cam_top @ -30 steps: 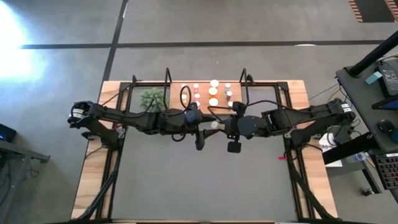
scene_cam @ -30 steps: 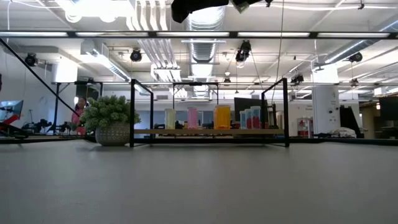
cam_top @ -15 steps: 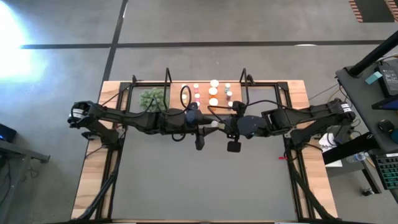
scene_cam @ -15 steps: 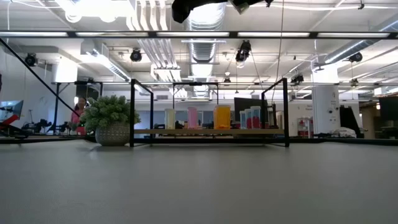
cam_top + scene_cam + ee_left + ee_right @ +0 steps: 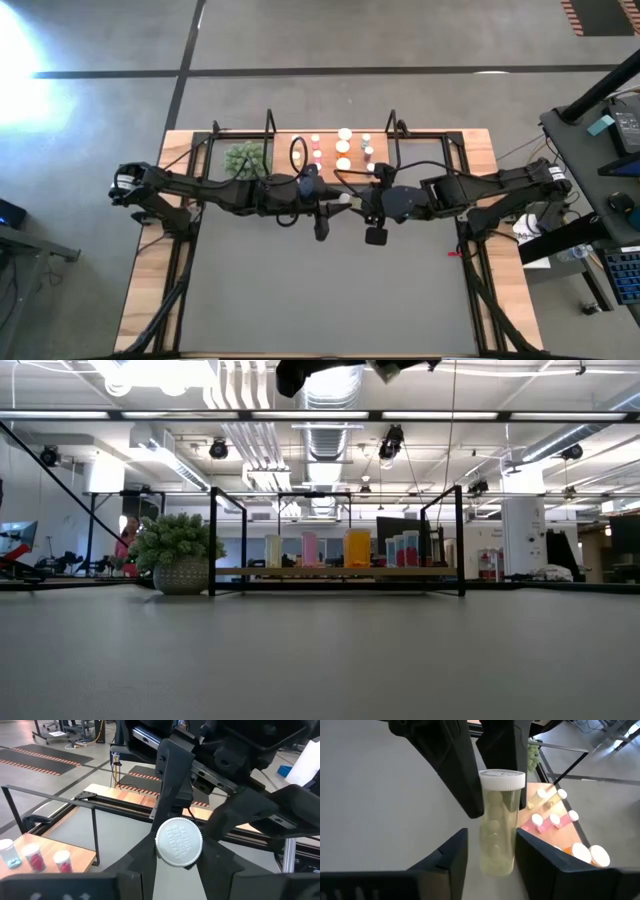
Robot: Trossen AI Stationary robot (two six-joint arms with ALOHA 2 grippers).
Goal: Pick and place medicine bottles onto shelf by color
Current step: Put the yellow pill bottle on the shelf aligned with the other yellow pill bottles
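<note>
While the pale yellow-green bottle (image 5: 497,820) hangs in mid-air over the grey mat (image 5: 330,290), it sits between both hands, so this reads as a handover. The left hand (image 5: 179,846) is clamped on it at the white cap, one finger pressing each side. The right hand (image 5: 492,836) stands slightly open round the lower body, with a gap showing on one side. To do this well, the right hand should spread fully and draw straight back, without brushing the body. The left should stay firm, as a cap-end grip may let the bottle swing. Beyond, the shelf (image 5: 330,572) on the bench holds the sorted bottles (image 5: 343,148).
</note>
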